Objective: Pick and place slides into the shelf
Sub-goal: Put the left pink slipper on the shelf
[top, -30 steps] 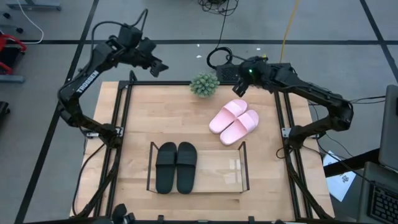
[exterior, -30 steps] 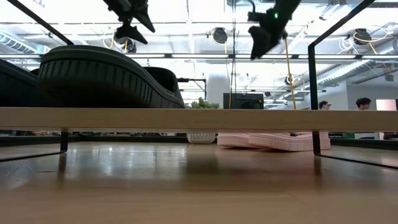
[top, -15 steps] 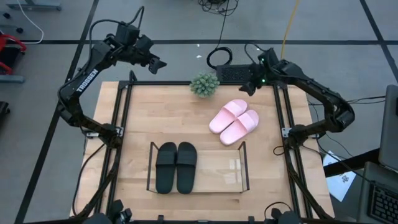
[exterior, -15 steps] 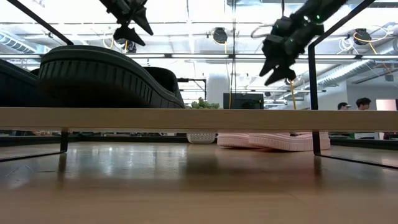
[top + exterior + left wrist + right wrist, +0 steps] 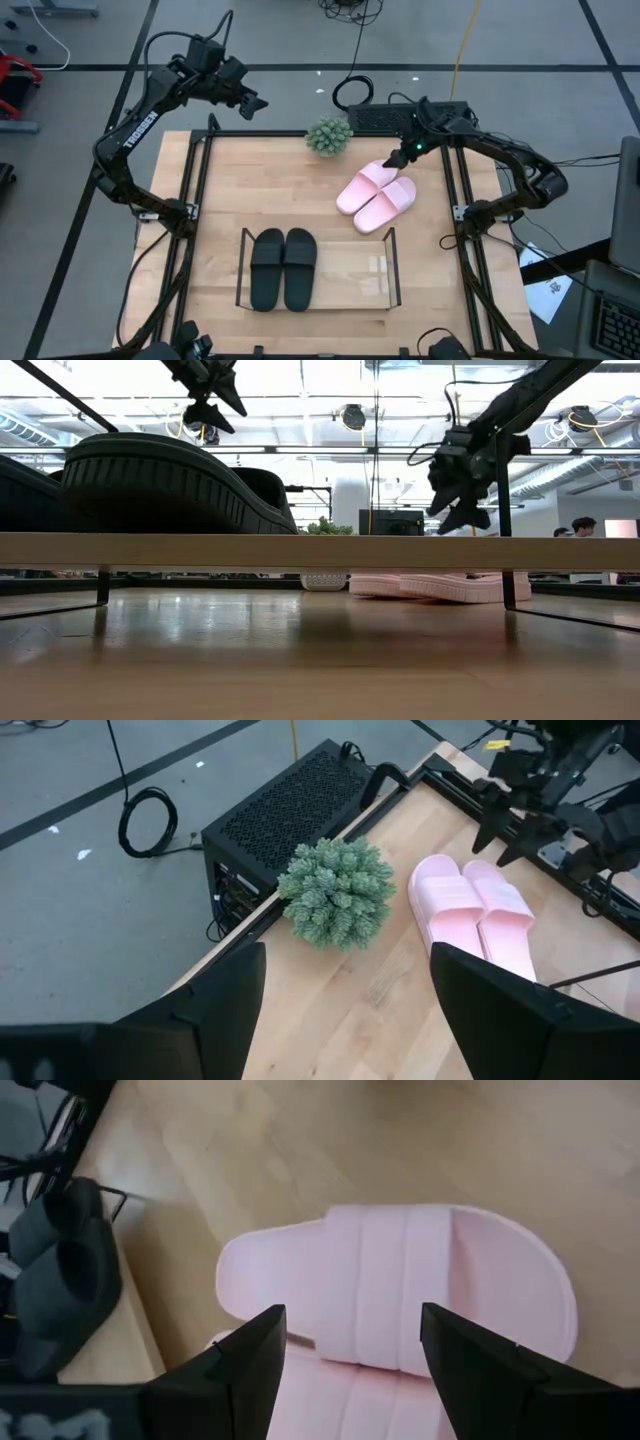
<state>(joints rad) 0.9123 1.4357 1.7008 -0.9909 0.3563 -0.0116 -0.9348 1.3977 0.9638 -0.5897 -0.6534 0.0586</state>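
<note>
Right claw (image 5: 394,161) spread apart above pink slides (image 5: 376,195); small green plant (image 5: 328,135) just beside. Left claw (image 5: 256,104) apart, off counter (image 5: 220,200). Black slides (image 5: 283,268) in shelf (image 5: 375,290).

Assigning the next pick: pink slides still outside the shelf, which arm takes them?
Right. The right gripper hangs open directly over the pink slides; the left gripper waits beyond the table's far-left corner.

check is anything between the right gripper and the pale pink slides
Nothing visible. The open right gripper hangs just above the pale pink slip-on slides, with only air between its fingers and the strap below.
</note>
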